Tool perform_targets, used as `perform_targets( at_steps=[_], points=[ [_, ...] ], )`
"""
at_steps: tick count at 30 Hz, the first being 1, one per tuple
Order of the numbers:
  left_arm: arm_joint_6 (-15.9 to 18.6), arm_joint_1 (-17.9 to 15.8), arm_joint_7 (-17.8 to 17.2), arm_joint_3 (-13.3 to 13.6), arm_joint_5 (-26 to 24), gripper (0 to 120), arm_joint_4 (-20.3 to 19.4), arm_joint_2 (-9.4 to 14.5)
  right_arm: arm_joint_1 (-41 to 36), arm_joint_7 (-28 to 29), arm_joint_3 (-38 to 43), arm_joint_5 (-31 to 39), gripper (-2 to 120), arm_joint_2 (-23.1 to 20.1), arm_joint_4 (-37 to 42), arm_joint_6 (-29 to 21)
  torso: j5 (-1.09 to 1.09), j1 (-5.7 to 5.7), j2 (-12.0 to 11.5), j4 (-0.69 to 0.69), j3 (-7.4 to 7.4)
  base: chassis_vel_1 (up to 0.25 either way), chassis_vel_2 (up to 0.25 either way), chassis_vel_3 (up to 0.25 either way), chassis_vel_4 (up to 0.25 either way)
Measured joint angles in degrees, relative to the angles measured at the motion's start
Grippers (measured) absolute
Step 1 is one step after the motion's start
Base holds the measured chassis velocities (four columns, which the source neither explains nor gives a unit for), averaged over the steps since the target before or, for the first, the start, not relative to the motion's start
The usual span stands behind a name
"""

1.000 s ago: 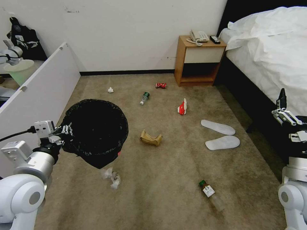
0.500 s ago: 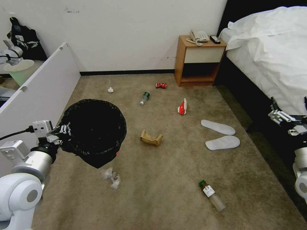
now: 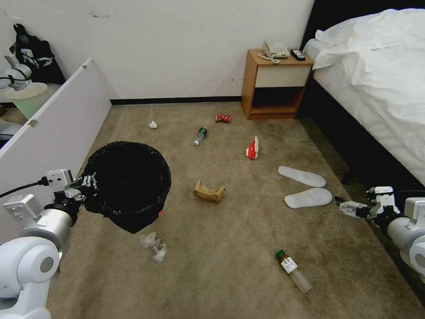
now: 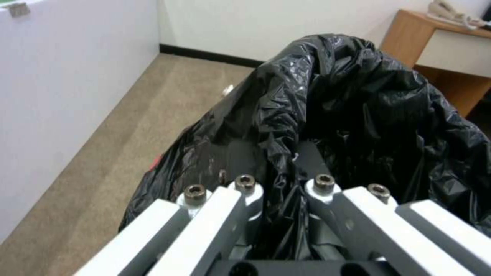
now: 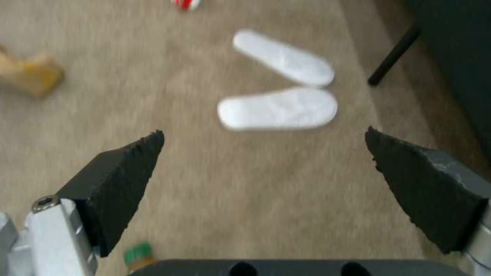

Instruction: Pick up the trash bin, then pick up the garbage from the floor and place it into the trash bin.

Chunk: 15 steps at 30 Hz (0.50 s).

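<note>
here, left gripper (image 3: 88, 181) clamps the rim of the bin (image 3: 128, 186), held off the carpet (image 3: 230, 248); right gripper (image 5: 263, 153), fingers spread wide, hovers nr two white slippers (image 5: 279, 107).

Head view high over the floor (image 3: 230, 266); wrist views close, forward-facing; slippers (image 3: 307, 197) shared.

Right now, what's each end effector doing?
Left end effector: closed on the trash bin rim.
Right end effector: open, holding nothing, above the floor.
</note>
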Motion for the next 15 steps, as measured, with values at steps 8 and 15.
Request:
perform_targets(
  at_steps=[8, 15],
  points=[
    [-0.34, -0.05, 0.27, 0.52, 0.87, 4, 1.37, -0.33, -4.27, -2.07, -2.75, 0.95, 100, -2.71, -4.17, 0.39, 0.01, 0.0, 0.0, -0.01, 0.0, 0.0, 0.0, 0.0, 0.0],
    [-0.55, 0.15, 0.51, 1.02, 1.57, 4, 1.98, -0.57, -4.8, -2.78, -5.77, 0.81, 100, -3.07, -7.11, 0.75, 0.0, 0.0, 0.0, 0.0, 0.0, 0.0, 0.0, 0.0, 0.0]
  ],
)
